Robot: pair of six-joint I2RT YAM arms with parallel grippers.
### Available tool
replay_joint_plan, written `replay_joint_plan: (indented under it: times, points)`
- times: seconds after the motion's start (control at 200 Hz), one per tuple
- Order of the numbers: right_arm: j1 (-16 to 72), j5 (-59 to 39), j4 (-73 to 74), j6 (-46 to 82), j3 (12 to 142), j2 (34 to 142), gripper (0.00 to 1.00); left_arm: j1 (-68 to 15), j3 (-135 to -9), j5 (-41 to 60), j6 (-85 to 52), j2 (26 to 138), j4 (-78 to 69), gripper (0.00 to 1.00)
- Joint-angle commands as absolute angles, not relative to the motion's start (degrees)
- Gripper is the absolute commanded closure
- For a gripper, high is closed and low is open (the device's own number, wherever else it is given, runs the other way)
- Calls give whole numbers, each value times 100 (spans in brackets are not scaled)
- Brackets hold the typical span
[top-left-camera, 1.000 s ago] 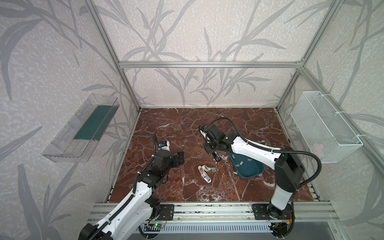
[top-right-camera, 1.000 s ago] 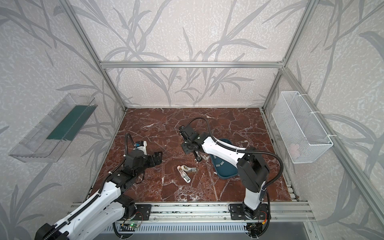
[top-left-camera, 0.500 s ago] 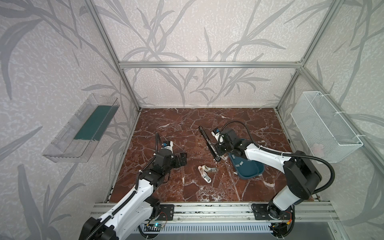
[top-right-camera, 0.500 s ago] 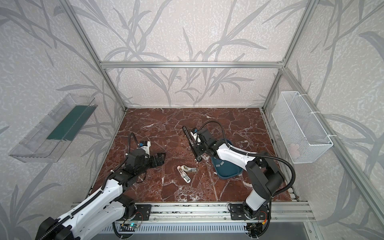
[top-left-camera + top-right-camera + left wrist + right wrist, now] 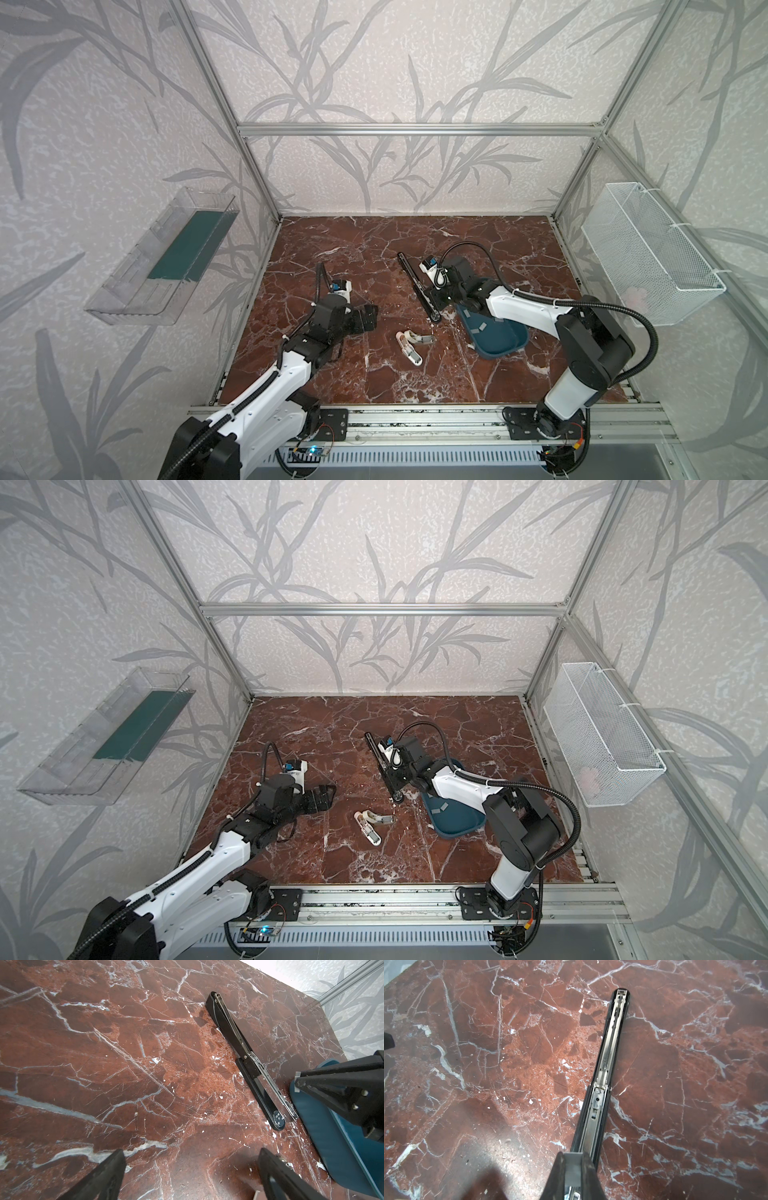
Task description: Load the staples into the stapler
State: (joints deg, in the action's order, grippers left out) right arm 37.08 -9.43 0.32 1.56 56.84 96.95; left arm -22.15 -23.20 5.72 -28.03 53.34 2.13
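The black stapler [image 5: 417,286] [image 5: 382,766] lies folded open flat on the marble, its metal rail [image 5: 604,1064] facing up. My right gripper [image 5: 573,1154] [image 5: 435,297] is shut on a grey strip of staples [image 5: 573,1165], held just over the near half of the stapler [image 5: 249,1068]. More staples [image 5: 482,327] [image 5: 440,809] lie in the blue tray. To the left of the stapler my left gripper [image 5: 191,1153] [image 5: 370,320] [image 5: 328,796] stands open over bare marble, holding nothing.
The blue tray [image 5: 505,351] [image 5: 457,831] [image 5: 324,1126] sits right beside the stapler's near end, under my right arm. A small white and beige tool [image 5: 409,345] [image 5: 370,823] lies in front of the stapler. A wire basket [image 5: 648,257] and a clear bin [image 5: 166,257] hang on the side walls.
My right wrist has swung to the right, uncovering the stapler's far half, and stays shut on the strip. The left gripper has crept slightly right, still open.
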Motion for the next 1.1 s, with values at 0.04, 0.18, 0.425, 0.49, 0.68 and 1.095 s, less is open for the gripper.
replay_joint_plan:
  times: [0.04, 0.18, 0.425, 0.49, 0.68, 1.095]
  points:
    - [3663, -875, -186, 137, 5642, 9700, 90, -2188, -2446, 564, -2732, 5300, 123, 1]
    - [3662, -920, -258, 229, 5557, 9679, 89, -2188, -2431, 530, -2740, 5216, 193, 1]
    - [3664, -914, -395, 370, 5511, 9730, 89, -2188, -2384, 450, -2749, 5001, 291, 1]
    - [3657, -892, -396, 384, 5510, 9721, 90, -2188, -2385, 447, -2755, 4988, 297, 1]
    - [3656, -913, -399, 401, 5491, 9734, 89, -2188, -2400, 444, -2757, 4984, 300, 1]
    - [3657, -843, -455, 477, 5396, 9747, 89, -2188, -2417, 471, -2760, 5062, 233, 1]
